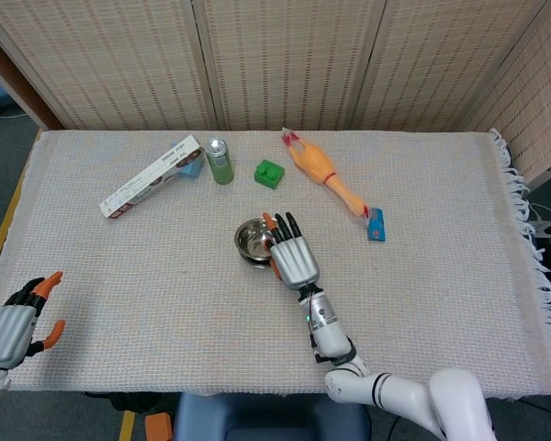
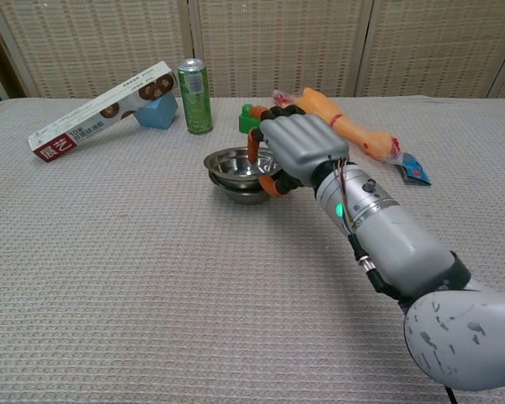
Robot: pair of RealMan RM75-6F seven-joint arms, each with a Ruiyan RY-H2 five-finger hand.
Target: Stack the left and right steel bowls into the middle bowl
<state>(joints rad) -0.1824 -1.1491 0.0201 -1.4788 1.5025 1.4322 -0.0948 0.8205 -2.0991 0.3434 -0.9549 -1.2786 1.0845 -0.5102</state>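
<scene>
Two steel bowls point(image 2: 236, 172) nested | right hand point(image 2: 295, 151) fingers release upper bowl | box point(image 2: 101, 111) writing unreadable

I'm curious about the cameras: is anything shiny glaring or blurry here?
Head view: sharp, evenly lit; the steel bowl shows soft reflections only. Chest view: the forearm at the lower right looms large, and the right hand hides part of the bowl.

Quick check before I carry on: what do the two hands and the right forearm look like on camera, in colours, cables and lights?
Both hands have a silver-grey ribbed back, black fingers and orange tips: the right hand and the left hand. The right forearm is grey metal with thin wires at the wrist and a lit green indicator. Its lower arm casing is white, speckled grey.
</scene>
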